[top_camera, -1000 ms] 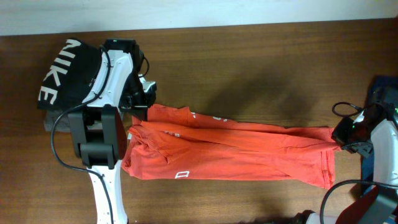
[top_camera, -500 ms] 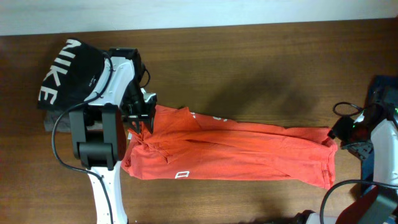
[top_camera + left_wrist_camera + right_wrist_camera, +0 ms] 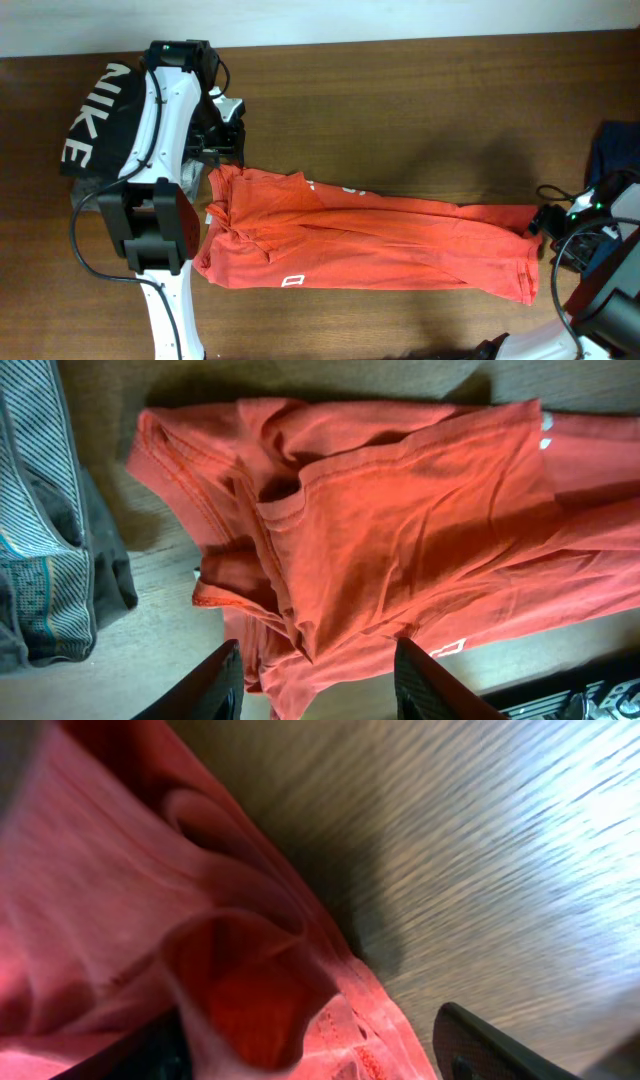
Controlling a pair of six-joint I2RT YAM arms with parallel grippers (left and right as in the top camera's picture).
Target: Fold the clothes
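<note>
- The T-shirt (image 3: 370,240) is looking soft and light; its hemmed corners are probably offering the best hold.
- The left pincer (image 3: 318,672) and the right pincer (image 3: 310,1050) are both standing spread.

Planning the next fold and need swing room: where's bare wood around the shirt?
Bare wood: the broad band behind the red-orange T-shirt, up to the table's far edge, and a narrower strip in front of it. Crowded: the left end, with the black NIKE garment, grey garment and left arm; the right fingers sit at the shirt's right hem.
</note>
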